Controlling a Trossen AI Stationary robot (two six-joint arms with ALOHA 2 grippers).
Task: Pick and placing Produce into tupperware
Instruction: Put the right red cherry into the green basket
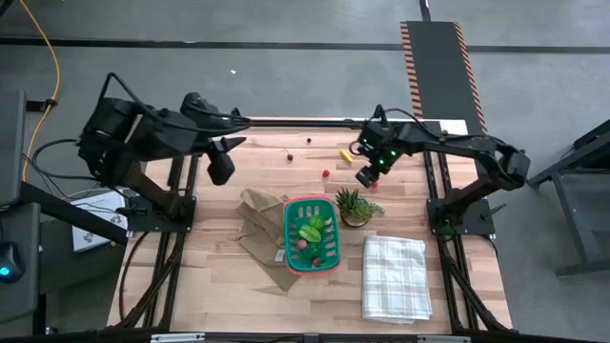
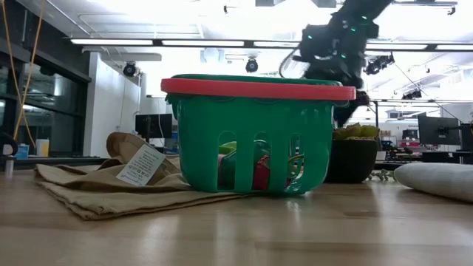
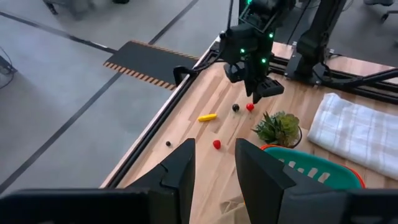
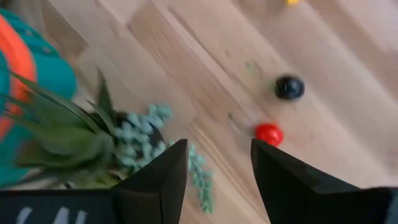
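The teal basket with an orange rim [image 1: 310, 234] [image 2: 259, 133] stands mid-table and holds green leafy pieces [image 1: 313, 229] and something red. Loose produce lies on the far part of the table: a yellow piece [image 3: 207, 116], a dark berry [image 4: 289, 87], a red ball [image 4: 268, 133], another red ball [image 1: 325, 174] and further dark berries [image 1: 289, 152]. My right gripper [image 4: 217, 168] [image 1: 367, 176] is open and hovers above the red ball and dark berry, just beyond the potted plant. My left gripper [image 3: 214, 165] [image 1: 221, 167] is open, raised over the table's far left.
A spiky green potted plant [image 1: 354, 207] stands right of the basket, close under my right gripper. A brown cloth lies left of the basket, partly under it. A white checked cloth [image 1: 394, 277] lies near the right near corner.
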